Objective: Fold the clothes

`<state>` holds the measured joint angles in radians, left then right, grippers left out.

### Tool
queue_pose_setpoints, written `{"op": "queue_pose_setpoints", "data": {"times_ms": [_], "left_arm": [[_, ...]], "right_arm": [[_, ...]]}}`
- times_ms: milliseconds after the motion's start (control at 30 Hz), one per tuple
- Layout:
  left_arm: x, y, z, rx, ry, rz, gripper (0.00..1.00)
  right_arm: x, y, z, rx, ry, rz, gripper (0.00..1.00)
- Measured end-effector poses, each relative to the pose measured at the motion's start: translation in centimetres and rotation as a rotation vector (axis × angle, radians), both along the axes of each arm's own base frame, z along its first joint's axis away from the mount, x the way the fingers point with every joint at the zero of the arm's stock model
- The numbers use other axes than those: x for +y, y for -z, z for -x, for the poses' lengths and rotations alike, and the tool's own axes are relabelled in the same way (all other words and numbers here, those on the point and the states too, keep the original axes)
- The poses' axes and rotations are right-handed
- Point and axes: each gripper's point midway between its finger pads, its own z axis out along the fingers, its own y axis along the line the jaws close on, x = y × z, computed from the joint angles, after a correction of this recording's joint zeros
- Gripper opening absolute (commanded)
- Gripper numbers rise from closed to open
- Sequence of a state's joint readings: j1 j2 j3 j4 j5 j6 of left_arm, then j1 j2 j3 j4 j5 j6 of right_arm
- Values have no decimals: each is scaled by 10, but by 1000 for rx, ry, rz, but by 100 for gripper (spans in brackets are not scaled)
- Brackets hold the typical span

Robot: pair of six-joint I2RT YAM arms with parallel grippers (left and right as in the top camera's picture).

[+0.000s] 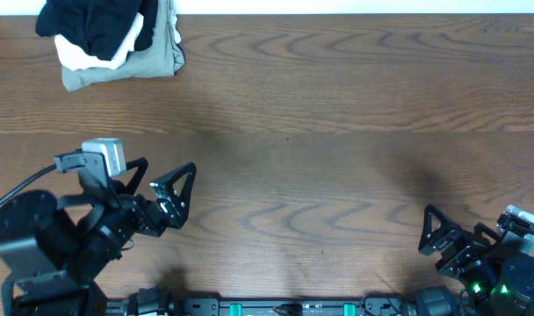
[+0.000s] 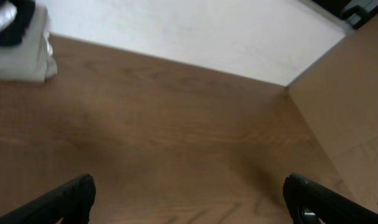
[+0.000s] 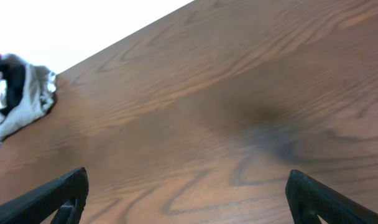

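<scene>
The clothes, a black soft garment (image 1: 96, 22), lie bunched on top of a pile at the table's far left corner. In the left wrist view the black garment (image 2: 15, 25) shows at the upper left, and in the right wrist view (image 3: 13, 87) at the far left edge. My left gripper (image 1: 169, 168) is open near the front left, well short of the pile, with only bare wood between its fingers (image 2: 71, 196). At the front right corner my right gripper (image 1: 460, 230) is open too, and nothing lies between its fingers (image 3: 61, 193).
Under the black garment lie a white folded cloth (image 1: 82, 54) and a khaki-olive folded garment (image 1: 135, 63). The brown wooden table (image 1: 320, 132) ends at its far edge just behind the pile. A wooden side panel (image 2: 350, 99) rises on the right in the left wrist view.
</scene>
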<state>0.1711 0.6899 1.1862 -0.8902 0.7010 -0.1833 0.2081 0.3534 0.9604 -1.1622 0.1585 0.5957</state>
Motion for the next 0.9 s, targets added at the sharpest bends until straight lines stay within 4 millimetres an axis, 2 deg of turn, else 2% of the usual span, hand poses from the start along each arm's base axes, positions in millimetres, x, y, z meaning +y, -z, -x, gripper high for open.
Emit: {"op": "queue_pose_setpoints", "data": {"times_ms": [300,900], "left_arm": [[1,5,-6,27,1,5,98],[1,5,-6,26,3,6,98]], "right_arm": [[-6,8,5,39,21,24,99],[-7,11,7,50,27,31,99]]}}
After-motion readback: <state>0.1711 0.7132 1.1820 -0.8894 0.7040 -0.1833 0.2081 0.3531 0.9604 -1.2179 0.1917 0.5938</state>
